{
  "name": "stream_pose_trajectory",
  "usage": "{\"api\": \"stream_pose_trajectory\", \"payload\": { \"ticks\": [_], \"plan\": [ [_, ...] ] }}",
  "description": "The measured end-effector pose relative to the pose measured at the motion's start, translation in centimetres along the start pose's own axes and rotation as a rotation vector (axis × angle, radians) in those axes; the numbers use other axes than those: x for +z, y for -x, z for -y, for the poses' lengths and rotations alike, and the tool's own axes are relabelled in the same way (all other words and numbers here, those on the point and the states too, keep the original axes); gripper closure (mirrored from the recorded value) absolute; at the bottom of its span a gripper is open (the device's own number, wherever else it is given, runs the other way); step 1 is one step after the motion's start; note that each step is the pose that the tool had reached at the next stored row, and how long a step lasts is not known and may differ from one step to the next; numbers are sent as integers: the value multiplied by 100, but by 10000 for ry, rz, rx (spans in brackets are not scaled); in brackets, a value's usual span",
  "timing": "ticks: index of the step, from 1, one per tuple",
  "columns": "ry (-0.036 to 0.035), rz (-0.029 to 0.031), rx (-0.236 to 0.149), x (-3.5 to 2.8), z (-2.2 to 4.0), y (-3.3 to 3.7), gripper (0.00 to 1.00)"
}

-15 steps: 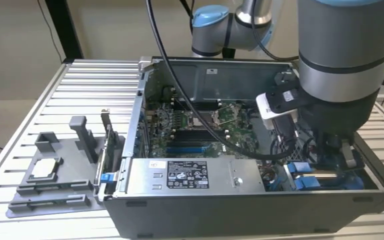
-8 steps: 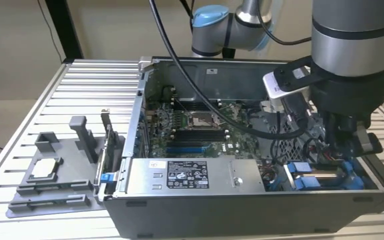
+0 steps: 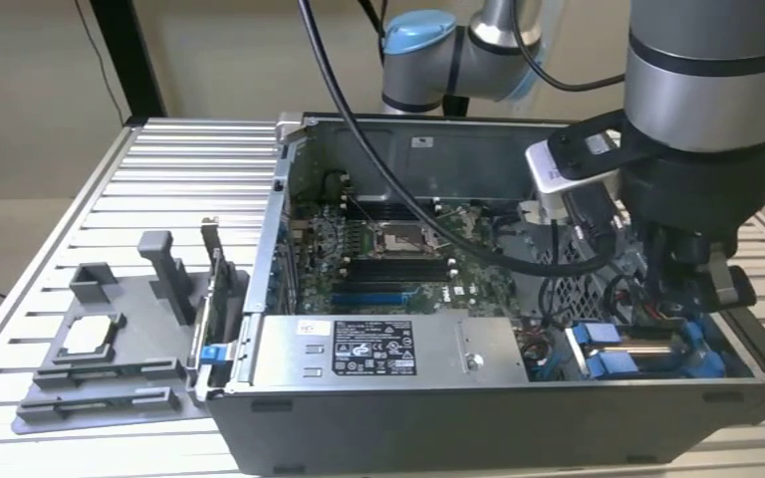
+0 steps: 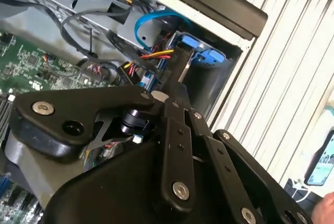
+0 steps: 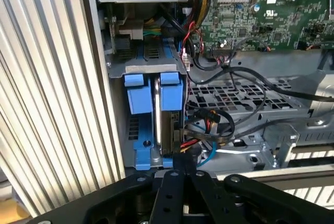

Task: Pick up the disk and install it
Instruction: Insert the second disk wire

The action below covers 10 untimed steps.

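Observation:
The disk [image 3: 622, 357] sits in the drive bay at the computer case's front corner, on the exterior view's right, with its blue carrier frame around a silver body. In the first wrist view the disk [image 5: 156, 104] stands edge-on between two blue tabs, among red, black and blue cables. My gripper [image 3: 695, 299] hangs just above that bay. In the second wrist view my gripper [image 4: 180, 72] reaches down with its fingers close together onto the end of the disk [image 4: 201, 51]. The first wrist view shows my gripper [image 5: 175, 164] meeting the disk's near end.
The open case [image 3: 276, 259] holds a green motherboard [image 3: 382, 249] and a grey power-supply box [image 3: 370, 349] beside the bay. Loose black cables [image 3: 489, 249] cross the inside. A grey fixture [image 3: 91, 368] with a small silver chip [image 3: 88, 334] lies on the slatted table [image 3: 183, 169].

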<state>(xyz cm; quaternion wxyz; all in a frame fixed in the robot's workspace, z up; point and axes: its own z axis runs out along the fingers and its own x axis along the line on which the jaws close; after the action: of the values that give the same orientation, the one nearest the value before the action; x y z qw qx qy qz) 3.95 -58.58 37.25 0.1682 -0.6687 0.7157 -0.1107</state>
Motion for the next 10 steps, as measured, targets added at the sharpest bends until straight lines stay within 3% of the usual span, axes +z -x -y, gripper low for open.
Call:
{"api": "stream_pose_trajectory", "payload": {
  "ticks": [10],
  "plan": [
    [1800, -207, 95, 36, 86, 4, 100]
  ]
}}
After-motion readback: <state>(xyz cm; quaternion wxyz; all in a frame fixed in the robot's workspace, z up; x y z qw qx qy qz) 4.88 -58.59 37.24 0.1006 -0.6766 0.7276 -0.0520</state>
